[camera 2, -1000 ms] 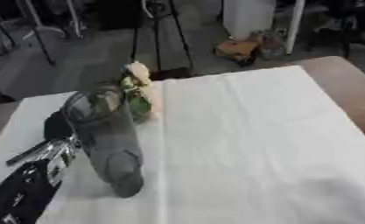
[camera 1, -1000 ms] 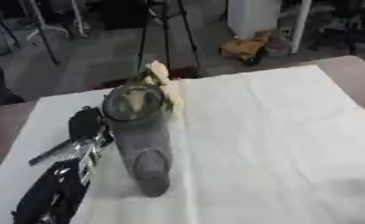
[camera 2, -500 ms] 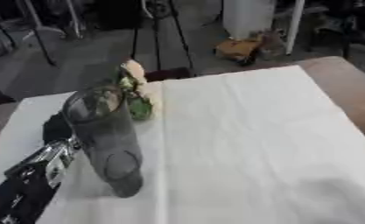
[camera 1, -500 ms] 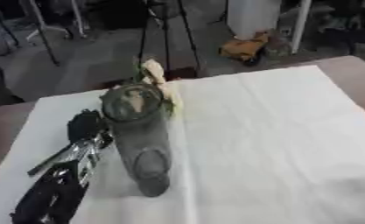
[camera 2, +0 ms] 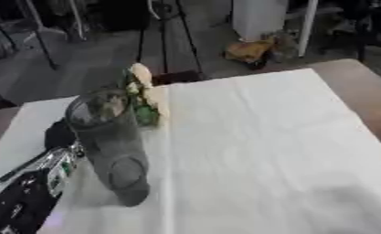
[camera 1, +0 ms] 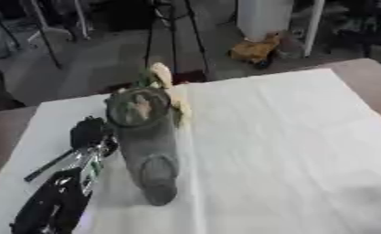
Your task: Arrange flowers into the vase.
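Across most of my view lies the table, draped in a white cloth that runs from the near edge up to the far edge, with bare brown top showing at 2 o'clock and at 9 o'clock.

Next in size is the vase, a grey glass one standing upright on the cloth left of centre, at about 9 o'clock from the middle of the table. I look down into its round mouth, and its base appears nearer to me at 6 o'clock from that mouth.

My left arm comes in from the 7 o'clock corner, black with silver parts. It ends in the left hand, which sits just beside the vase at the vase's 9 o'clock, level with its upper half. I cannot tell whether the hand touches the glass, and I cannot tell how far its fingers are open, since they blur into one dark shape.

The flowers, cream blooms with green leaves, sit at the vase's 12 to 1 o'clock, right against its rim on the far side from me. They lie across the vase from the hand, at its 2 o'clock. I cannot tell whether their stems stand inside the vase or behind it.

My right hand shows in neither view.
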You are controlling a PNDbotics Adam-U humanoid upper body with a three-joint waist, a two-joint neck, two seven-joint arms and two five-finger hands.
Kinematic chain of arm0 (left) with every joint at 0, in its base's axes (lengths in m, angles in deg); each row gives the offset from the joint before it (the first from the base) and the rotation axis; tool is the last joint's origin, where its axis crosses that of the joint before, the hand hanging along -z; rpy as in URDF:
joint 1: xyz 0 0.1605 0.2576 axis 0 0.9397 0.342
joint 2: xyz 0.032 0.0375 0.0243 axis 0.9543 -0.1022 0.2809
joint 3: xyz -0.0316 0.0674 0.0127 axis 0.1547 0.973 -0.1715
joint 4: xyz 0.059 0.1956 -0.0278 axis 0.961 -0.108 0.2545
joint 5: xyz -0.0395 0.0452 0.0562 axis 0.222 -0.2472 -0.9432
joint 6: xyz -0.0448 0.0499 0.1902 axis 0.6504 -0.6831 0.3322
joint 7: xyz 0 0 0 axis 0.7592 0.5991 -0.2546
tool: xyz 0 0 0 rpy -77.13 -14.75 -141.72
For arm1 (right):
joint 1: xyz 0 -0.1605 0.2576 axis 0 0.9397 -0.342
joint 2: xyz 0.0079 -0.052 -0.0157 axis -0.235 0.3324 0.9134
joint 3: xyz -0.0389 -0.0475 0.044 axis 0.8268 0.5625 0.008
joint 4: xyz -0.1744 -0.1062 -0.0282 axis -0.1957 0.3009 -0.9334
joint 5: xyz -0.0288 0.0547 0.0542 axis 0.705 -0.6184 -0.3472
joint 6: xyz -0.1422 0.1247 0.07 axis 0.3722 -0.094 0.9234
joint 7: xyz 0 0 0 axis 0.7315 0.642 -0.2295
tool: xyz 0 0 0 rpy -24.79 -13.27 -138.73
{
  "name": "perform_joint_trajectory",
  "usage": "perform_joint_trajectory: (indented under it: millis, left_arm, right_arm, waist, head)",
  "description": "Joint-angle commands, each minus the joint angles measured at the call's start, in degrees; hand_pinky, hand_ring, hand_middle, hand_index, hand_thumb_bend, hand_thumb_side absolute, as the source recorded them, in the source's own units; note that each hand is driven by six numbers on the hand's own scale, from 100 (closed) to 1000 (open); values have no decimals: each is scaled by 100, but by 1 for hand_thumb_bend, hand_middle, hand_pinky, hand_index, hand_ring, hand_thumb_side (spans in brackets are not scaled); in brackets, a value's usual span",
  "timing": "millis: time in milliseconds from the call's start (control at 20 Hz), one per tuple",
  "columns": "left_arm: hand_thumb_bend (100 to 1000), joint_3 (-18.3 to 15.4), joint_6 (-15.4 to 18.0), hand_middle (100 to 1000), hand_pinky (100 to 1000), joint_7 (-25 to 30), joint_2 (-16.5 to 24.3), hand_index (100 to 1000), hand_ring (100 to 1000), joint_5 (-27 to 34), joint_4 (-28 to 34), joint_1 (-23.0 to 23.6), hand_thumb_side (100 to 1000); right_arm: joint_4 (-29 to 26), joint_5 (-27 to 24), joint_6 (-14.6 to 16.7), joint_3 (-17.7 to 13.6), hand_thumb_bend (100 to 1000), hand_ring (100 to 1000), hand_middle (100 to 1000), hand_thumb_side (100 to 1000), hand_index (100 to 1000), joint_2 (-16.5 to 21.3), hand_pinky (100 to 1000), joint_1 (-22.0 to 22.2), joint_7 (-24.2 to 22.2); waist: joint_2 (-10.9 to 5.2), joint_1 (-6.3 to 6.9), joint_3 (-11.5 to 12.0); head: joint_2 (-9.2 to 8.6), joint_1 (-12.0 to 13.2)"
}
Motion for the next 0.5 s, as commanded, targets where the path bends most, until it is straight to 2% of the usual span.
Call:
perform_joint_trajectory:
  millis: [50,150,200,300,500]
  left_arm:
    - [510,28,41,100,100,48,2,400,100,9,-59,42,527]
    - [519,26,114,100,100,-4,-18,374,100,95,-33,52,596]
    - [523,24,135,100,100,-51,-23,370,100,132,-24,53,603]
    - [567,18,163,100,100,-159,-37,309,100,210,-8,49,720]
    - [567,27,214,100,100,-376,-52,309,100,409,-25,52,720]
  right_arm:
    - [-38,-58,15,-34,485,961,391,565,705,135,655,-81,-10]
    - [-32,-56,18,-38,485,961,391,565,705,126,655,-86,-13]
    - [-30,-55,20,-39,485,961,391,565,705,123,655,-87,-13]
    - [-30,-58,21,-41,484,961,391,566,705,116,656,-90,-13]
    - [-32,-61,20,-43,484,961,391,566,705,109,656,-93,-13]
  waist:
    - [28,-11,27]
    - [25,-27,45]
    - [25,-32,49]
    - [23,-42,56]
    - [22,-50,62]
  head:
    - [-66,-11]
    - [-74,-13]
    - [-77,-13]
    - [-83,-12]
    - [-87,-10]
